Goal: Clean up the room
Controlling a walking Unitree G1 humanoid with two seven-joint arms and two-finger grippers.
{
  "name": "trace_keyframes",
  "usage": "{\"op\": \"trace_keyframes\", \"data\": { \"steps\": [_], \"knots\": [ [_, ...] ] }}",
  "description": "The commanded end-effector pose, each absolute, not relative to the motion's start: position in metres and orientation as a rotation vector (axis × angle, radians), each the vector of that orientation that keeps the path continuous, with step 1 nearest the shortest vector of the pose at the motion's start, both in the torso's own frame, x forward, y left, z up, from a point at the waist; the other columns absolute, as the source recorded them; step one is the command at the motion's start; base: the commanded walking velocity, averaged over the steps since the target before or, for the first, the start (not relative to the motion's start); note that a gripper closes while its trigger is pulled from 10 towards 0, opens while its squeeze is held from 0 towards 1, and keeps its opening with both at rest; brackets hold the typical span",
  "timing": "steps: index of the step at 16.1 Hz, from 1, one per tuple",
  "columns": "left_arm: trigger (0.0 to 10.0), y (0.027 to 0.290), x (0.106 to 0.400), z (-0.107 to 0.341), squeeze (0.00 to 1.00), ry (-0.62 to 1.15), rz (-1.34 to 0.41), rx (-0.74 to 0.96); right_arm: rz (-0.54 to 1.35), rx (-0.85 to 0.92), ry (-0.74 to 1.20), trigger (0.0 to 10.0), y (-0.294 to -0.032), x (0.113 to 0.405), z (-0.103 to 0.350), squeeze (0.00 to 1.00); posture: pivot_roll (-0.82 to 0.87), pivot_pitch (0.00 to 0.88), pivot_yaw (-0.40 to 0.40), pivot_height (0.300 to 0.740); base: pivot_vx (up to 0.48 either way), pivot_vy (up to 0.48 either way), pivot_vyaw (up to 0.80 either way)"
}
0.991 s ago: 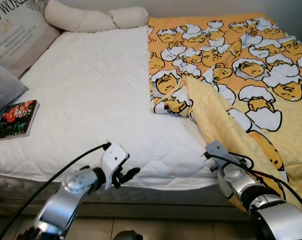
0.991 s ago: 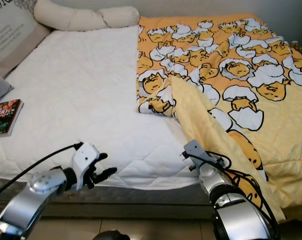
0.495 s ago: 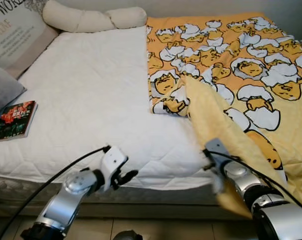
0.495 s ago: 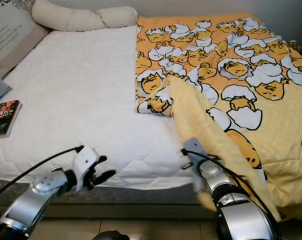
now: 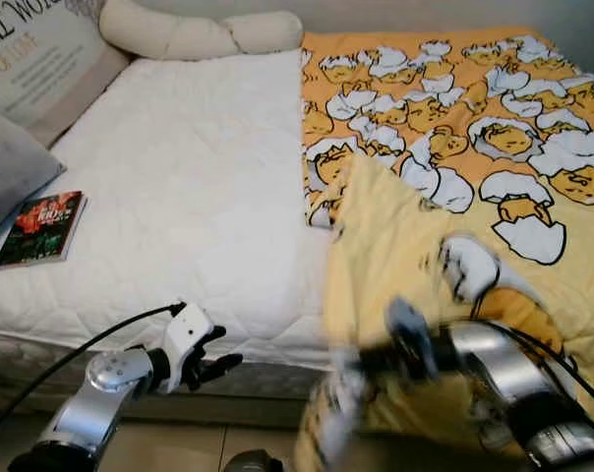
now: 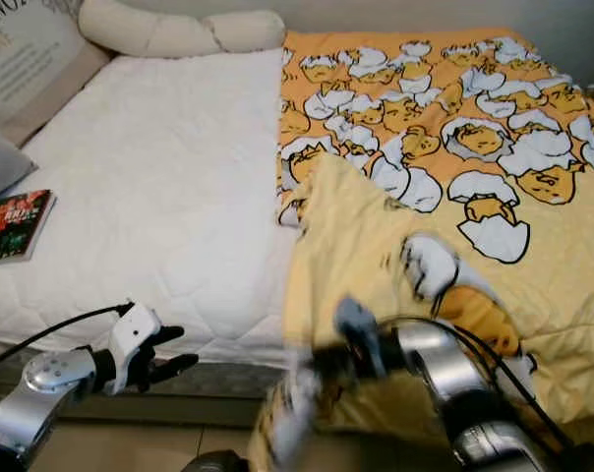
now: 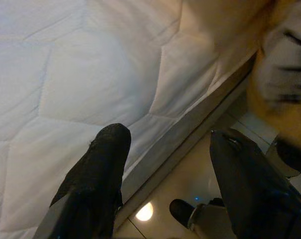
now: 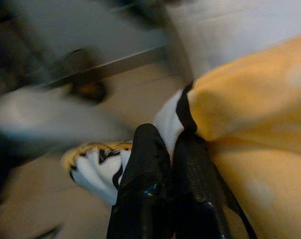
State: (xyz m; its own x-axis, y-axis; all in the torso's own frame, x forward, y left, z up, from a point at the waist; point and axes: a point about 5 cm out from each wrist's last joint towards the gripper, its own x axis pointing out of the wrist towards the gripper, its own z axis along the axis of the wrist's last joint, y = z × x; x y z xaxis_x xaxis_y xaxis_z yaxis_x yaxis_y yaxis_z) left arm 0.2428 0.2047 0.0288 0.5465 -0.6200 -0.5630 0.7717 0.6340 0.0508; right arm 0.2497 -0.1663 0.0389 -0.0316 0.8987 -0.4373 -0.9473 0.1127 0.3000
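my right end effector (image 8: 165, 149) pinched tight on the yellow blanket (image 5: 494, 147) at the bed's (image 5: 189, 177) near edge, my left end effector (image 5: 213, 359) spread open, holding nothing, book (image 5: 41, 228) far left

You see a soft matt yellow cloth blanket (image 5: 494, 147), a white quilted mattress (image 5: 179, 187) stitched in hexagons, a glossy paper book (image 5: 39, 229) at 9 o'clock, and glossy floor tiles (image 7: 190, 174).
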Motion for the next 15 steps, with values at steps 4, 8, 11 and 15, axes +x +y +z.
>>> {"op": "trace_keyframes", "data": {
  "steps": [4, 8, 11, 15],
  "knots": [
    [10.0, 0.203, 0.247, 0.013, 0.00, 0.565, -0.845, 0.309, 1.803, -0.155, 0.742, 0.0, -0.174, 0.201, 0.054, 0.00, 0.09, 0.000, 0.095, 0.740, 0.000, 0.000, 0.00],
    [10.0, 0.200, 0.241, -0.003, 0.00, 0.591, -0.851, 0.310, 1.692, -0.278, 0.814, 10.0, -0.183, 0.184, 0.034, 0.00, 0.08, 0.000, 0.102, 0.740, 0.000, 0.000, 0.00],
    [10.0, 0.244, 0.238, 0.013, 0.00, 0.575, -0.855, 0.320, 1.408, -0.190, 0.741, 10.0, -0.178, 0.206, 0.030, 1.00, 0.08, 0.000, 0.103, 0.740, 0.000, 0.000, 0.00],
    [10.0, 0.227, 0.244, 0.030, 0.00, 0.501, -0.904, 0.322, 1.476, -0.167, 0.748, 10.0, -0.174, 0.205, 0.035, 1.00, 0.10, 0.000, 0.089, 0.740, 0.000, 0.000, 0.00]
  ]
}}
